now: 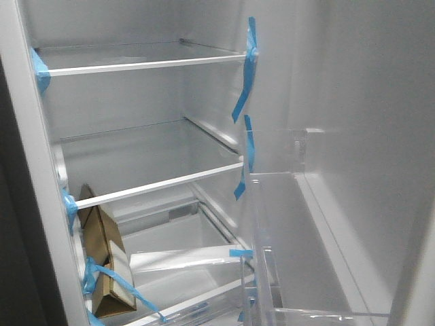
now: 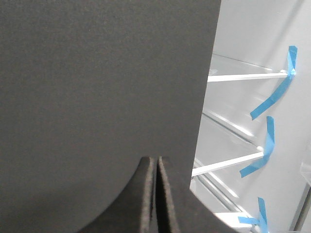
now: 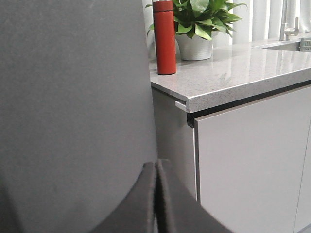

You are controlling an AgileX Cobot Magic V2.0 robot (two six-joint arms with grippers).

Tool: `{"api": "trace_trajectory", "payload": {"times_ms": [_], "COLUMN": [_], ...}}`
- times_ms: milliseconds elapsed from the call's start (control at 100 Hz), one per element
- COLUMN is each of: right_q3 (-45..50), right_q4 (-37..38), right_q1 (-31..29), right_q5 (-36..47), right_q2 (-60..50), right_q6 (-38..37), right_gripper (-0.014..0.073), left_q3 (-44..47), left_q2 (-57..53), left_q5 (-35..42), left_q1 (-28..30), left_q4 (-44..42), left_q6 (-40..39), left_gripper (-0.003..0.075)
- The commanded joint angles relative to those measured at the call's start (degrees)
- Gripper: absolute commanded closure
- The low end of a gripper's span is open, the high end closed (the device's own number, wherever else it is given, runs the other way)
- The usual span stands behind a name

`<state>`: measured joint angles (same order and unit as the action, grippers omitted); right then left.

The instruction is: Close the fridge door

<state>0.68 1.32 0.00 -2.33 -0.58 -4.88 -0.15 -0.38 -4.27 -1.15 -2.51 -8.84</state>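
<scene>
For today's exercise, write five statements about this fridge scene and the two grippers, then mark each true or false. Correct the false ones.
1. The fridge door stands open, its white inner lining facing the camera. True.
2. The left gripper is wide open. False: its fingers are pressed together.
3. A brown cardboard carton sits low in the fridge, held with blue tape. True.
4. A blue bottle stands on the countertop. False: the red bottle stands there, beside a potted plant.
5. The upper glass shelf is loaded with food. False: nothing lies on it.
</scene>
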Motion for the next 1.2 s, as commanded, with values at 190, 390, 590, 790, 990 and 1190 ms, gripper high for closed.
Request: {"api": "trace_trajectory", "payload": {"times_ms": [190, 390, 590, 790, 990, 1190], "right_q3": [1.4, 1.4, 1.4, 1.0, -3.3, -7.6], "right_q4": [0.7, 0.7, 0.7, -5.1, -35.4, -60.2], "right_q1": [-0.2, -0.2, -0.2, -0.2, -0.2, -0.2], "right_q5": [4.2, 4.2, 4.2, 4.4, 5.2, 4.8], "right_q2": [-1.2, -1.2, -1.2, -1.2, -0.6, 2.4], "right_q6": [0.0, 0.0, 0.0, 0.0, 0.0, 0.0], "right_gripper": [0.0665, 0.0665, 0.0665, 0.0665, 0.0665, 0.0665], "left_q3": [2.3, 2.3, 2.3, 2.3, 2.3, 2.3], "left_q2": [-1.3, -1.3, -1.3, -1.3, -1.3, -1.3], "left_q5": [4.8, 4.8, 4.8, 4.8, 4.8, 4.8], "left_q1": [-0.1, -0.1, -0.1, -0.1, -0.1, -0.1], "left_q4": [0.4, 0.4, 0.4, 0.4, 0.4, 0.4], "left_q6": [-0.1, -0.1, -0.1, -0.1, -0.1, -0.1], "left_gripper": [0.074, 0.074, 0.074, 0.074, 0.074, 0.074]}}
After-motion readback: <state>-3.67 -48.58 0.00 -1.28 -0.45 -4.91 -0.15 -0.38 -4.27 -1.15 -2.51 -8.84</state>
